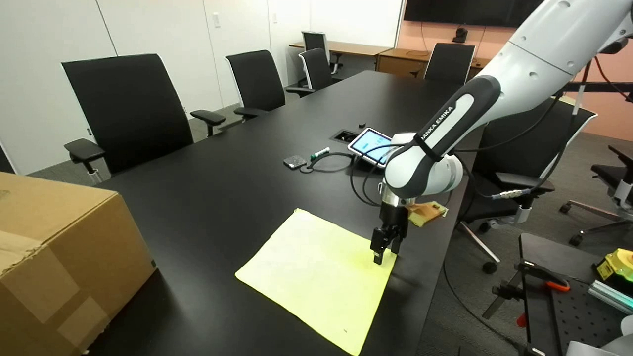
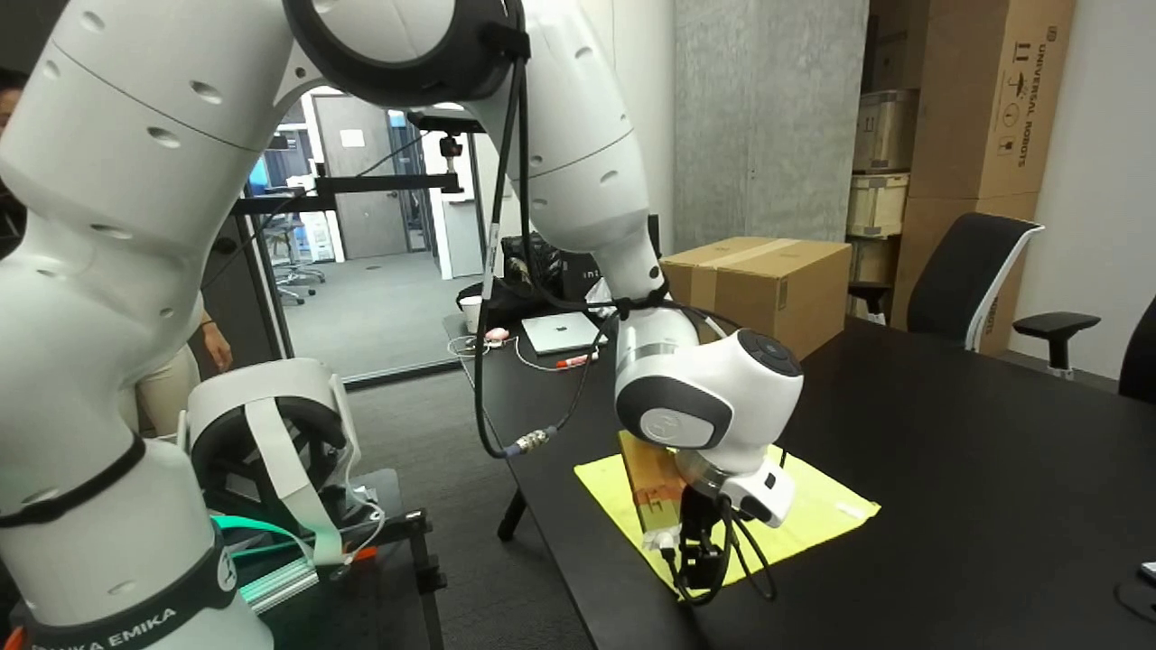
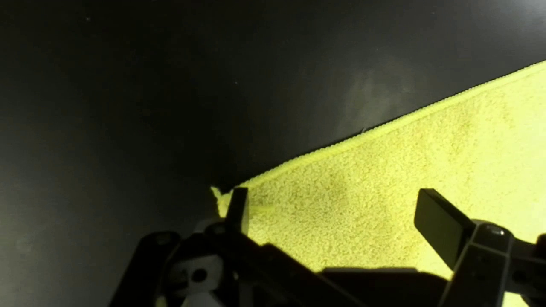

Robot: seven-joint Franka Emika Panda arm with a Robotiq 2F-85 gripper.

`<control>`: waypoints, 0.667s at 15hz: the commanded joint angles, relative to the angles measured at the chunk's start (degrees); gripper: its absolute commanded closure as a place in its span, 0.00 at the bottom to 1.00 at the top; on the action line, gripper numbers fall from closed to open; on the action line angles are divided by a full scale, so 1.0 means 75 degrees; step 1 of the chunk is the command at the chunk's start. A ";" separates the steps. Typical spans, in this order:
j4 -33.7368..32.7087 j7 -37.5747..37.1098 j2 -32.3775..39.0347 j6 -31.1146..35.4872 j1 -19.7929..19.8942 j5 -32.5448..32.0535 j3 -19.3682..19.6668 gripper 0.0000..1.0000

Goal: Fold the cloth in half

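the pincer (image 3: 332, 204) stands spread at one corner of the cloth (image 1: 316, 277), perhaps touching it.

Cloth (image 1: 320, 277) — end effector (image 1: 386, 255) at corner

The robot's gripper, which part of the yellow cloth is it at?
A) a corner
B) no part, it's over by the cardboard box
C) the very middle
A: in the wrist view, a corner of the cloth pokes out beside one finger of the open gripper.
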State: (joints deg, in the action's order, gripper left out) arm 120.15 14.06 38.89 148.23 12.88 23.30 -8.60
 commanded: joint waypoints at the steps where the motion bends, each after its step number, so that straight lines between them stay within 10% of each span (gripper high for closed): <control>1: -0.0134 0.0344 0.0100 0.0082 0.0267 0.0142 -0.0339 0.00; 10: -0.0219 0.0088 0.0308 0.0888 0.0109 -0.0204 -0.0036 0.00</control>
State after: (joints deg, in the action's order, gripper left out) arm 120.02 15.18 39.94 151.98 13.99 23.04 -9.27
